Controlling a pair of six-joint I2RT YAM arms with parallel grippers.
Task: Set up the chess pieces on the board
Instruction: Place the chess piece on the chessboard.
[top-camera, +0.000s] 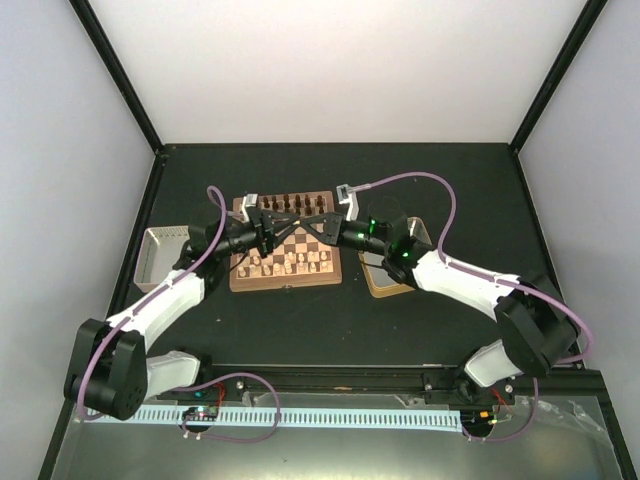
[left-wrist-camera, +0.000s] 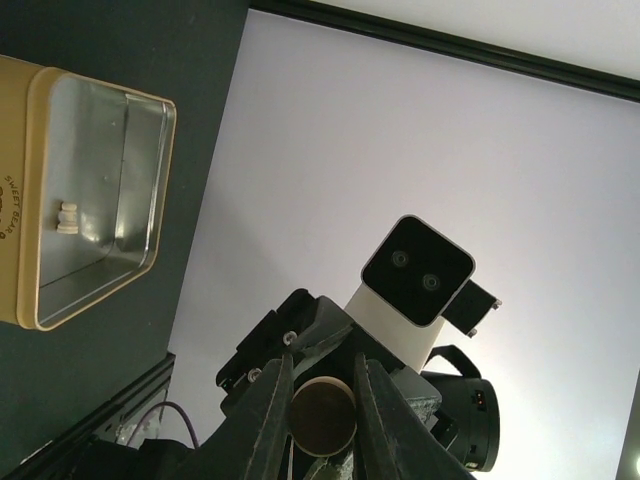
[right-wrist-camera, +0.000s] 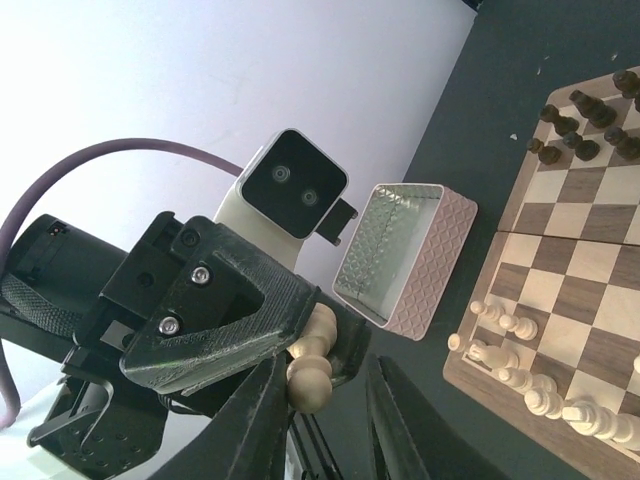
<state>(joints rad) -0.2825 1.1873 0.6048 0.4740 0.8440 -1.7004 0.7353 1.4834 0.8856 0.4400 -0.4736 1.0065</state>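
Both grippers meet in the air above the board (top-camera: 285, 280). My left gripper (top-camera: 283, 227) is shut on a pale tan pawn (right-wrist-camera: 312, 365); its round base (left-wrist-camera: 322, 415) shows between the left fingers (left-wrist-camera: 268, 415). In the right wrist view the pawn's head points into my right gripper (right-wrist-camera: 320, 410). The right jaws stand on either side of that head, one finger (right-wrist-camera: 262, 420) touching it and a gap at the other. Other pale chess pieces (right-wrist-camera: 520, 370) stand along the board's near rows (top-camera: 290, 262).
Dark chessmen (right-wrist-camera: 580, 130) line the board's far rows (top-camera: 295, 203). A gold-rimmed tin (left-wrist-camera: 90, 190) holding one pale piece (left-wrist-camera: 68, 217) lies right of the board, under the right arm (top-camera: 385, 278). A pink textured tin (right-wrist-camera: 405, 255) sits left of the board (top-camera: 160, 252).
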